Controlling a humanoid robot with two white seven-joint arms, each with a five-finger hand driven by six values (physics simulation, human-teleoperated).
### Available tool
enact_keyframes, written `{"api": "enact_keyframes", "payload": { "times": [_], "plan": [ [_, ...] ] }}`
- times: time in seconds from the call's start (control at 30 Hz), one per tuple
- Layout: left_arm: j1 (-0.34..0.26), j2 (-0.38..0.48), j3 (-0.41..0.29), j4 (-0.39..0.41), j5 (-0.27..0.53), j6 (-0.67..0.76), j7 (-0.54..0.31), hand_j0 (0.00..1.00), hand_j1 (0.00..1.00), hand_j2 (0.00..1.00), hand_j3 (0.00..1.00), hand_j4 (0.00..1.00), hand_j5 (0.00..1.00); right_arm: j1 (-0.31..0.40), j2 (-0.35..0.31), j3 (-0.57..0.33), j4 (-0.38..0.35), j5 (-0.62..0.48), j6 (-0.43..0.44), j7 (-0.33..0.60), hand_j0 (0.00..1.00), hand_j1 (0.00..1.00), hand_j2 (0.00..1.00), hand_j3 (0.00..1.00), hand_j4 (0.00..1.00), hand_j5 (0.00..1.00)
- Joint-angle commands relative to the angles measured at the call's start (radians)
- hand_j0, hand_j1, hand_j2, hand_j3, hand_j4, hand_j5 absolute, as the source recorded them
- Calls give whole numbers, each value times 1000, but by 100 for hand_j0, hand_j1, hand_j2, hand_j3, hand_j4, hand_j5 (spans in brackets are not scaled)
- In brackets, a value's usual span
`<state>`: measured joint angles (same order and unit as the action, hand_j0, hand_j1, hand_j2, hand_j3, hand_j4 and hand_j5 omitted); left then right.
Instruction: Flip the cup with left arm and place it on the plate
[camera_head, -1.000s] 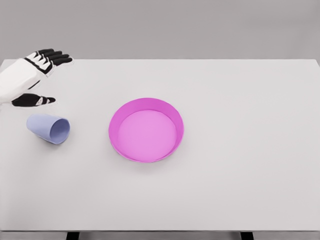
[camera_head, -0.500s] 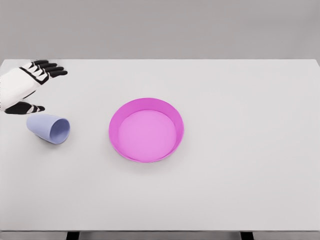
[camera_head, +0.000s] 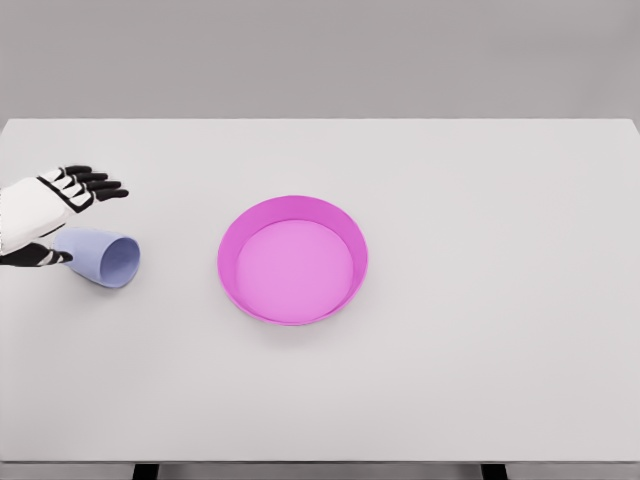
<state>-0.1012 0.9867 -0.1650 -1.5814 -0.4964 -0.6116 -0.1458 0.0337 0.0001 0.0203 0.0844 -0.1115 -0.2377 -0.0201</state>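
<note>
The pale blue cup (camera_head: 103, 256) lay on its side near the left edge of the white table (camera_head: 480, 350), its open mouth turned toward the pink plate (camera_head: 292, 260) — the two well apart, with bare tabletop between them. The left hand (camera_head: 45, 212) came in from the left edge and sat over the closed end of the cup, partly covering it. Its fingers (camera_head: 95, 185) were spread and relaxed — four reaching out above the cup, the thumb just below its base — and gripped nothing. The plate stood near the table's middle.
</note>
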Motion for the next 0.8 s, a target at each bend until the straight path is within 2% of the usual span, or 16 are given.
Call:
{"api": "enact_keyframes", "payload": {
  "times": [0.0, 0.23, 0.53, 0.77],
  "plan": [
    [0, 1, -14, 1, -28, 1, 0, 100, 100, 100, 100, 100, 100, 0, 0, 0, 0, 0, 0, 0, 100, 100, 100, 100, 100, 100],
    [5, 0, -59, 46, -24, 1, 0, 100, 100, 100, 100, 100, 100, 0, 0, 0, 0, 0, 0, 0, 100, 100, 100, 100, 100, 100],
    [-5, -13, -59, 133, -17, 1, 2, 100, 100, 100, 100, 100, 100, 0, 0, 0, 0, 0, 0, 0, 100, 100, 100, 100, 100, 100],
    [-11, -59, -62, 136, -21, 1, 2, 100, 100, 100, 100, 100, 100, 0, 0, 0, 0, 0, 0, 0, 100, 100, 100, 100, 100, 100]
  ]
}}
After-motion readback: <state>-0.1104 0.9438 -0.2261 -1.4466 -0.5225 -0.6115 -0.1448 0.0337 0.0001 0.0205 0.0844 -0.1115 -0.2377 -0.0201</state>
